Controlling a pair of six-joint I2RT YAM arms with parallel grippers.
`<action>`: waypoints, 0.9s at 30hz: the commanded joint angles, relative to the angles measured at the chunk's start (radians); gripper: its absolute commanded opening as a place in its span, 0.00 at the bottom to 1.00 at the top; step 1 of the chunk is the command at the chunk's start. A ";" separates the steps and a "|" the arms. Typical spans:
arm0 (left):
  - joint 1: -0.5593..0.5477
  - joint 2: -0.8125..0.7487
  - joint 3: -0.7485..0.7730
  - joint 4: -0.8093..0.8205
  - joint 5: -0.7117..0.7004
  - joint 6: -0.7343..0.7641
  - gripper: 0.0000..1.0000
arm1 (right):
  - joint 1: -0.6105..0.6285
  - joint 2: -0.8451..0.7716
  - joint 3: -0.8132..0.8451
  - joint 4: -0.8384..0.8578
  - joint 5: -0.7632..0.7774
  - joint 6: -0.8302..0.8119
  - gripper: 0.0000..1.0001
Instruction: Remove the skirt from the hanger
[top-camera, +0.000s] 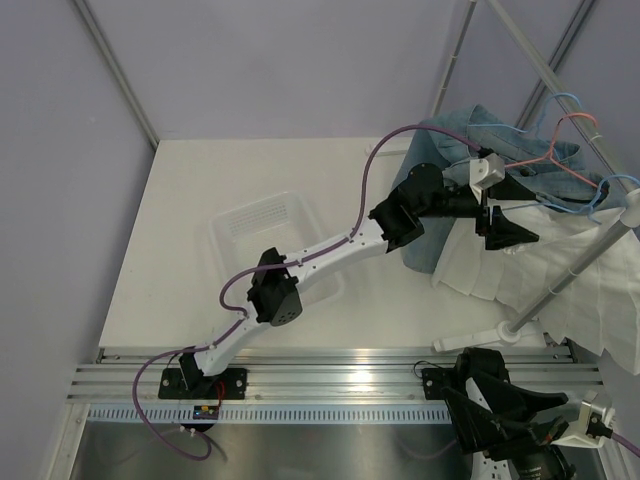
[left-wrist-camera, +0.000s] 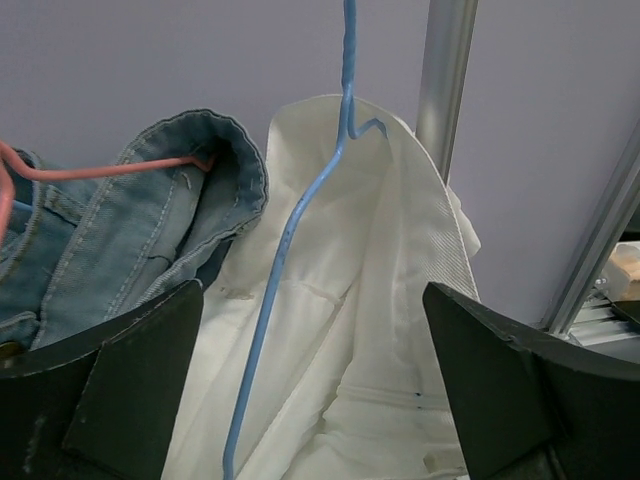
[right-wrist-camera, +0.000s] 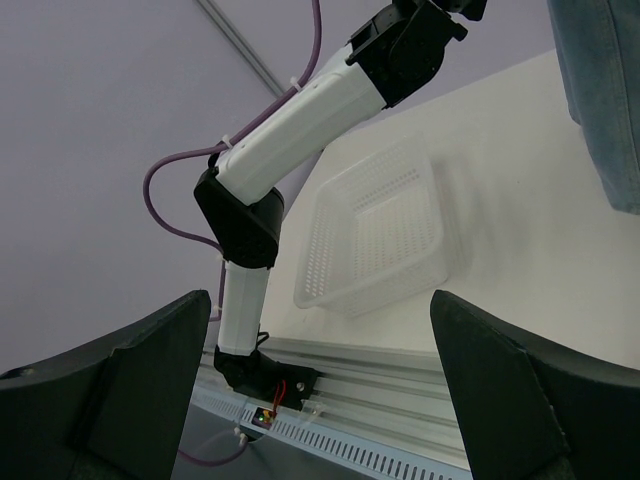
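Hanging from the blue wire hanger (left-wrist-camera: 290, 230) at the far right of the counter (top-camera: 200, 200), the white skirt (left-wrist-camera: 370, 300) is what you see straight ahead in the left wrist view. Its waistband is draped over the hanger's shoulder and the cloth falls below it. Just to its left, and touching it, a denim garment (left-wrist-camera: 130, 250) hangs on a pink hanger (left-wrist-camera: 100, 168). A metal pole (left-wrist-camera: 445, 80) of the rack stands upright close behind the skirt on the right. Your left gripper (top-camera: 520, 210) is raised to the garments, reached across from its base. Its fingers (left-wrist-camera: 130, 390) are spread wide with the hanger wire and white cloth framed between them, and nothing is pinched. In the top view the skirt's pleated cloth spreads down toward the rack's foot. Your right gripper (right-wrist-camera: 320, 300) is raised by the near rail, well apart from the clothes, with its fingers parted and empty. It looks across the counter at a clear plastic basket (right-wrist-camera: 375, 235), which lies near the middle of the counter beside the left arm.
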 joint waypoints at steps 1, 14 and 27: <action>-0.022 0.018 0.051 0.012 -0.011 0.043 0.93 | -0.011 0.031 0.004 -0.200 -0.028 0.003 0.99; -0.022 -0.036 0.044 -0.025 -0.007 0.066 0.56 | -0.017 0.026 0.007 -0.208 -0.028 -0.003 0.99; -0.022 -0.111 0.028 -0.033 -0.056 0.066 0.00 | -0.019 0.023 0.017 -0.225 -0.022 -0.016 1.00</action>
